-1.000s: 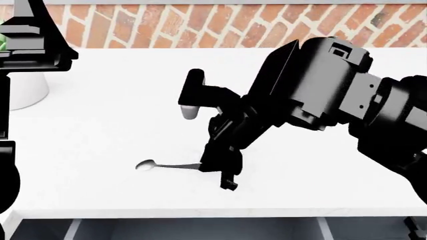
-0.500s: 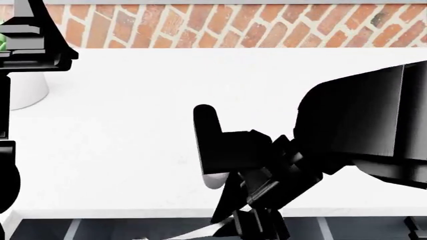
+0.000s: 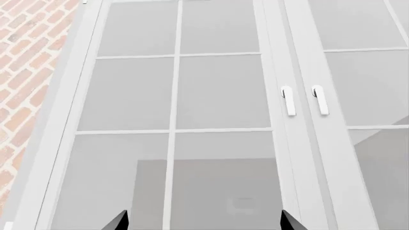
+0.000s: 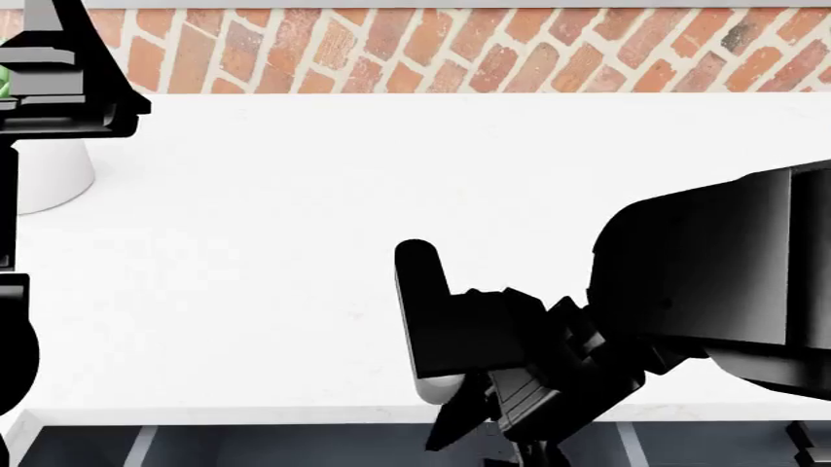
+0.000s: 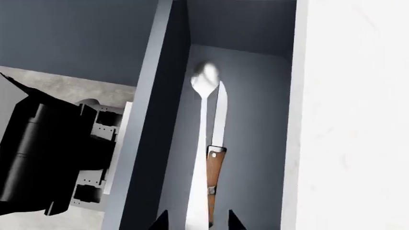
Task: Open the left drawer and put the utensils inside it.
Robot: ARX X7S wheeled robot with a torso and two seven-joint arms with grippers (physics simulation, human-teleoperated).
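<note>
R gripper [image 5: 195, 225] is hovering over the open left drawer [image 5: 255, 120], fingers apart beside the spoon [image 5: 203, 120], now lying alongside the knife [image 5: 216, 163], likely just released. L gripper [image 3: 201, 223] is idling, fingers apart.

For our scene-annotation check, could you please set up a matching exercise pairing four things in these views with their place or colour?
Things
1. spoon
2. knife
3. white pot
4. window handles

Descriptions
A. white pair, side by side on grey-paned frames, in the left wrist view
B. on the countertop at the head view's far left
C. lying in the open left drawer, pale bowl pointing away from the right gripper
D. brown handle, beside another utensil in the same drawer

Pairs: 1-C, 2-D, 3-B, 4-A
</note>
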